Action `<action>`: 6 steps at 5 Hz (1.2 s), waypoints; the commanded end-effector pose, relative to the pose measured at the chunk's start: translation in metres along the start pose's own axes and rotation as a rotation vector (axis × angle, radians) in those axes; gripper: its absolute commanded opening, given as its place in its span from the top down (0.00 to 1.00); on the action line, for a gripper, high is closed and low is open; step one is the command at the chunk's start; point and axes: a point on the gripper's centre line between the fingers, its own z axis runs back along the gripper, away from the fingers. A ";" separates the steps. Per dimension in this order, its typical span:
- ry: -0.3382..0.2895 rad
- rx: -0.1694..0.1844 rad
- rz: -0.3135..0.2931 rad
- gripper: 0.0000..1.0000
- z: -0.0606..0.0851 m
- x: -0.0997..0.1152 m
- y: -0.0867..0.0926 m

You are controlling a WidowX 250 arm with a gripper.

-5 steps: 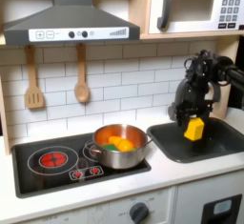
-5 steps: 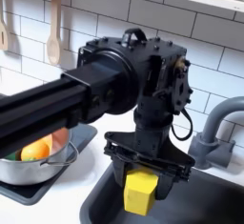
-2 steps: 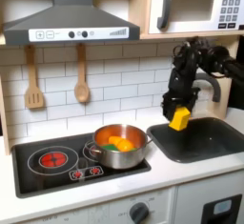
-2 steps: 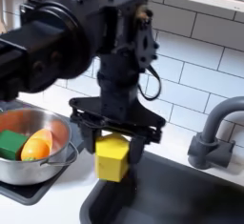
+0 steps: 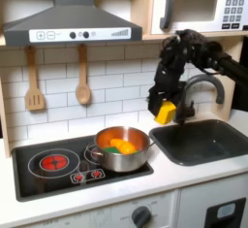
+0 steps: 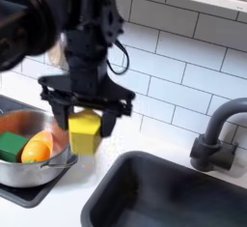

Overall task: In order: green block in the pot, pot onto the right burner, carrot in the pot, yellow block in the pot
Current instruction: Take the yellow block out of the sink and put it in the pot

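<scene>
The small yellow-orange plastic block [image 6: 85, 133] is up in the air, pinched in the black gripper [image 6: 86, 125], whose jaws are closed on its sides, so it's clear of the dark grey rectangular sink basin [image 5: 199, 141] and hanging between the sink and the stove. Looks like the task is nearly wrapped up: the round shiny steel pot [image 5: 121, 150] sits on the right-hand burner in the first exterior view, and inside it the second exterior view shows the bright green block [image 6: 11, 145] next to the stubby orange carrot [image 6: 36, 149]. So three steps look done and the fourth is halfway. What's left, by the look of it, is carrying the block over the pot's rim and letting go. The sink itself looks empty, dark curved faucet [image 6: 216, 134] beside it.
</scene>
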 end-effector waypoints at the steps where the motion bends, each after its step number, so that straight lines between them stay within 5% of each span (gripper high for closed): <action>1: -0.016 0.048 0.029 1.00 -0.013 0.018 0.031; 3: -0.037 0.101 0.049 1.00 -0.030 0.037 0.058; 5: -0.007 0.141 0.051 1.00 -0.053 0.041 0.065; 6: 0.002 0.139 0.038 0.00 -0.055 0.039 0.068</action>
